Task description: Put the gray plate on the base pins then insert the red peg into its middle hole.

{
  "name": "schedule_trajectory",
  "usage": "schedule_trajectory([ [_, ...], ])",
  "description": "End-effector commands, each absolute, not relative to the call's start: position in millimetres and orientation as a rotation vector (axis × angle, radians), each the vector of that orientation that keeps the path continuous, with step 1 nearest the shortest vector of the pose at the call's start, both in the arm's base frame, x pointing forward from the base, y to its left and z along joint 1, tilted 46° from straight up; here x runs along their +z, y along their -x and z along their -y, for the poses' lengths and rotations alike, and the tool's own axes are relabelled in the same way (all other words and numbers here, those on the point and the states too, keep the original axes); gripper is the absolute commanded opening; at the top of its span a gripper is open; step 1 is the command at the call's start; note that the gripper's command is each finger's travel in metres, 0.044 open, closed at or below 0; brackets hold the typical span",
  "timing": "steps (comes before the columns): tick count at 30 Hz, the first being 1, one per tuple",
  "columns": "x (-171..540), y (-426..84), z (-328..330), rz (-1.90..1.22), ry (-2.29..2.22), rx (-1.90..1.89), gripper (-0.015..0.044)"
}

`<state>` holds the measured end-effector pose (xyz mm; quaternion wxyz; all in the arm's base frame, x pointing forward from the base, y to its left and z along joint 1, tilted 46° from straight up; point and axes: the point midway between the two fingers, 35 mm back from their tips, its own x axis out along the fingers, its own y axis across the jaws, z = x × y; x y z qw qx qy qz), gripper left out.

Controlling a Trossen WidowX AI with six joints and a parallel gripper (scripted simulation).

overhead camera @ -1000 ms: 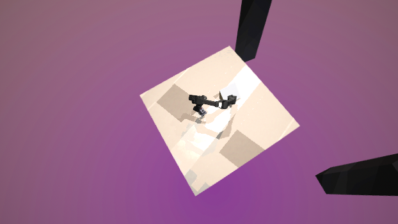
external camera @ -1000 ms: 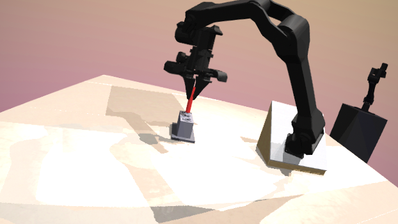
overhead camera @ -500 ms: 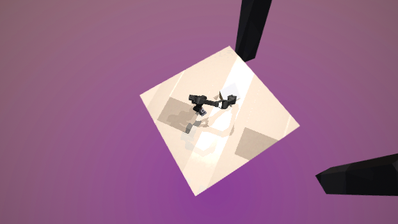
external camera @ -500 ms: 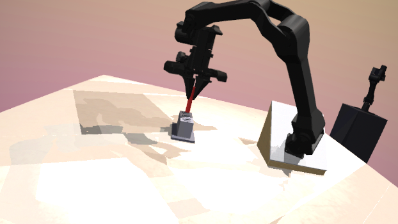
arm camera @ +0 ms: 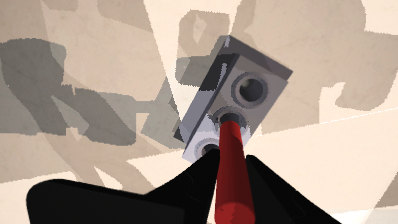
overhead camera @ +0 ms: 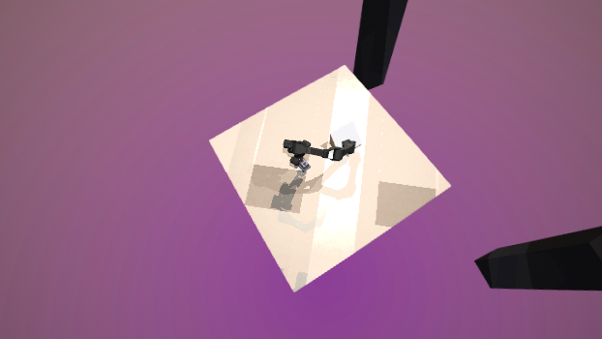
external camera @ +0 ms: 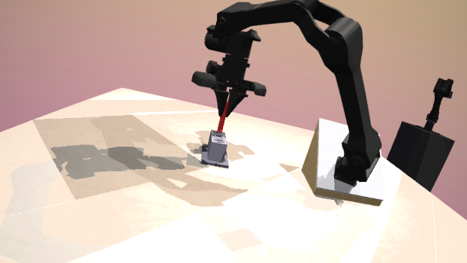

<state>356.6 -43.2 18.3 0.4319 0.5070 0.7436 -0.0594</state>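
Observation:
The gray plate is a thick block with three round holes in its top. It appears to lie flat on the darker base, which shows as a low slab under it. The base's pins cannot be made out. My gripper is above the plate and shut on the red peg. The peg leans a little, and its lower end is at the plate's middle hole. How deep it sits in the hole cannot be told.
The arm's foot stands on a white-topped block to the right in the exterior view. A dark box bearing a small dark arm is beyond it. Patchy shadows cross the table top.

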Motion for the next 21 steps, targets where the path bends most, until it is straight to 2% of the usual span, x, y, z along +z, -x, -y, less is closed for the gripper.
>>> schedule_trajectory([
  [1, 19.5, -356.0, 42.9, -1.853, -1.262, -0.149, 0.0],
  [21, 18.1, -355.4, 44.5, -1.853, -1.262, -0.15, 0.0],
])
